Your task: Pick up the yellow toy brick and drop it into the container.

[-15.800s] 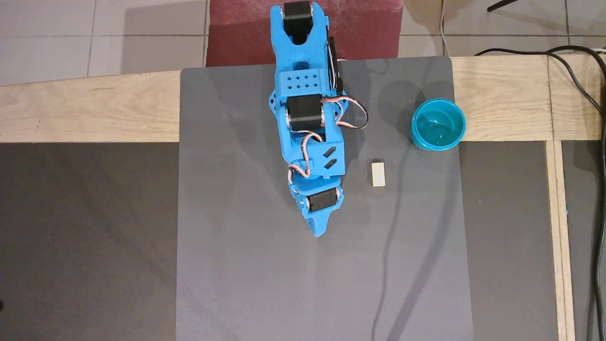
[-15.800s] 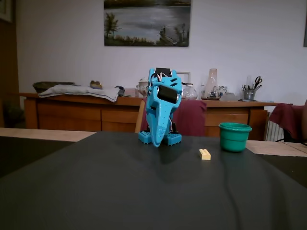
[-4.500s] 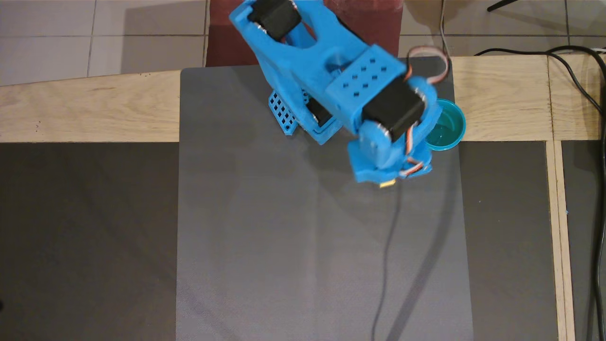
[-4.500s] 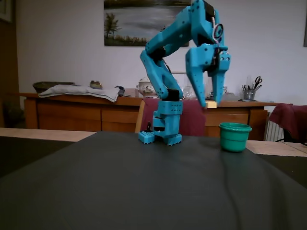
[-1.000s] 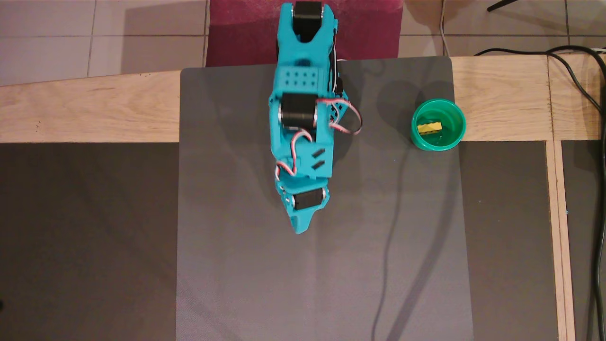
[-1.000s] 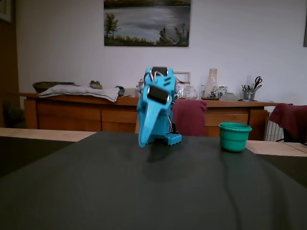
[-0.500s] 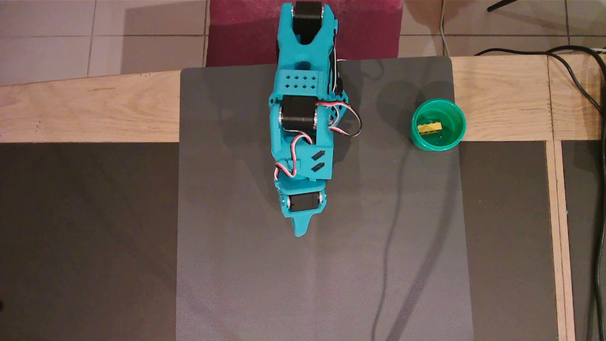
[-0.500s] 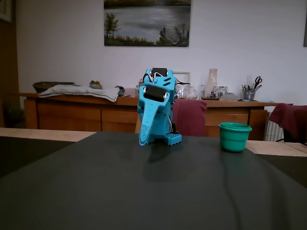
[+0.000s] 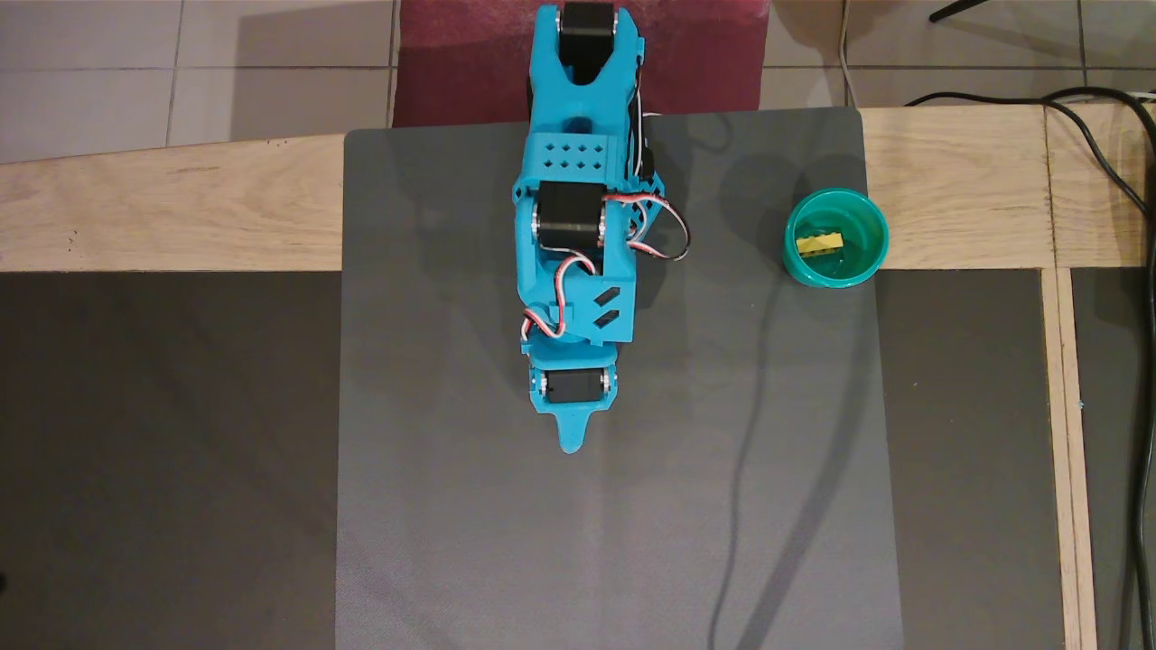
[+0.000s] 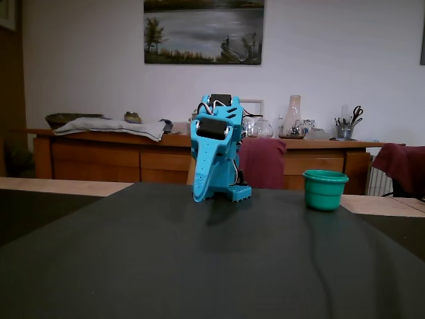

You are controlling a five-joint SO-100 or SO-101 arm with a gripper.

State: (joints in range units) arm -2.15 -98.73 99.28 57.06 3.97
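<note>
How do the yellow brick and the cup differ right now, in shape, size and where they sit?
The yellow brick is a small rectangular block; the cup is round and several times wider. The brick lies inside the cup, while the cup stands upright at the mat's edge. The fixed view shows the cup but hides the brick.
</note>
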